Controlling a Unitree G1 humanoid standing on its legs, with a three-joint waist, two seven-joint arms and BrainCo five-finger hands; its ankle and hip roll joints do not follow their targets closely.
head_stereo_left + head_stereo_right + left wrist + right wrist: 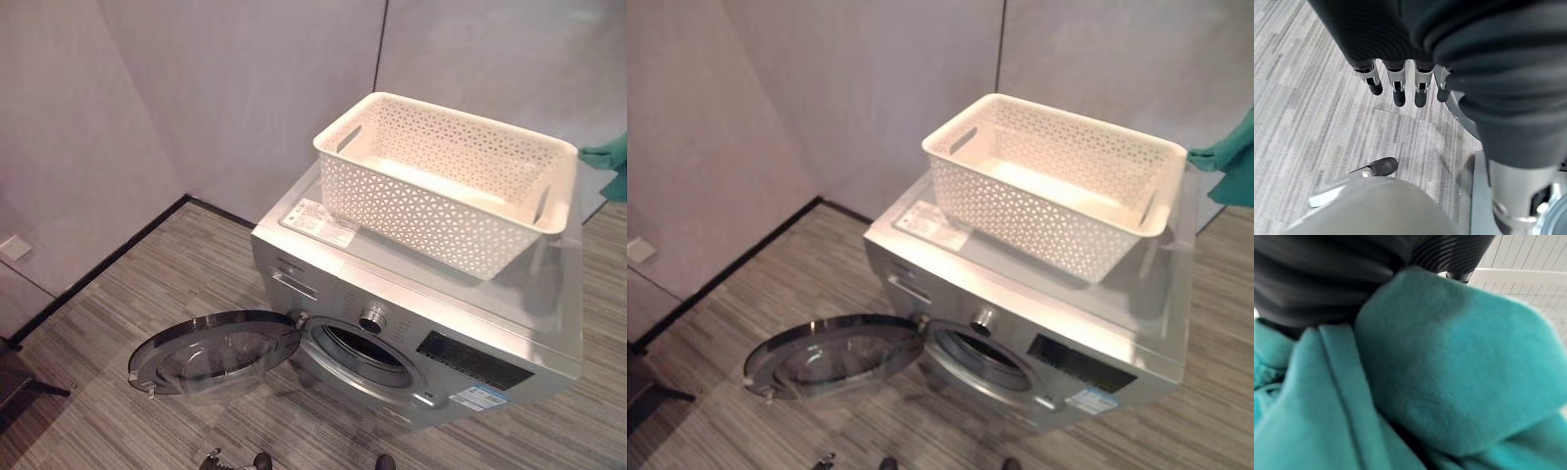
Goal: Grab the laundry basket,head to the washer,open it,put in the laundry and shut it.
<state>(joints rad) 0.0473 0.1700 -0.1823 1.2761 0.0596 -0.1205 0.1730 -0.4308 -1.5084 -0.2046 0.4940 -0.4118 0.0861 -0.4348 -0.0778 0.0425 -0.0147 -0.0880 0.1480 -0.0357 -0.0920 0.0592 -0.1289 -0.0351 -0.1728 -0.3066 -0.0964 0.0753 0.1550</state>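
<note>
Grey striped flooring [147, 284] runs up to pale walls, and in that corner stands our silver front-loading washing machine [509, 323], its round glass door [216, 351] swung wide and lying low toward the floor. We have parked the white perforated plastic laundry basket [441, 181] on the machine's flat top, probably to free both hands, and it looks empty. The teal cloth garment [1232, 162] sits at the right edge of the head views, lifted clear of the basket. Our right wrist view tells us more: the teal fabric bunches right against the dark cover of our right hand [1312, 279], though its fingers are hidden, and we have it gripped. Our left hand [1396, 83] hangs over the floor, fingers straight and holding nothing. We judge loading the drum comes next.
</note>
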